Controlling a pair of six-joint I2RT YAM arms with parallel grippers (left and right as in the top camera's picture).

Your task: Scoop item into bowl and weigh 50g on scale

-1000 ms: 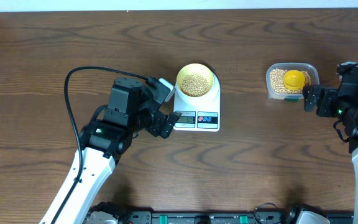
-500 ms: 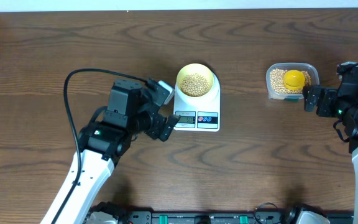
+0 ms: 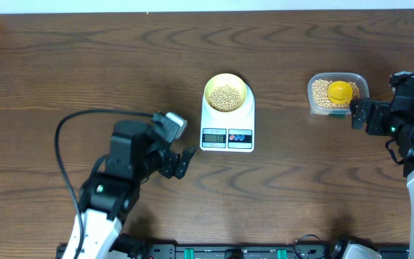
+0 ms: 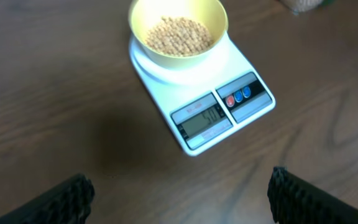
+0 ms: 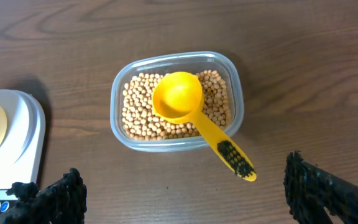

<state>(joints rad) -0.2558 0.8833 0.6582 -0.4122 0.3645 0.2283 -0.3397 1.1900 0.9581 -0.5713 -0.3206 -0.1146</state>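
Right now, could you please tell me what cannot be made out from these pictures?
Scale display: digits too small overhead, blurred in the left wrist view.
Scale: right wrist view, cut off by the left edge.
Tub: left wrist view, blurred, cut off by the top edge.
Beans under the scoop: right wrist view, hidden by its cup.

Glossy white plastic scale (image 3: 227,128) on dark wood-grain table (image 3: 85,65).
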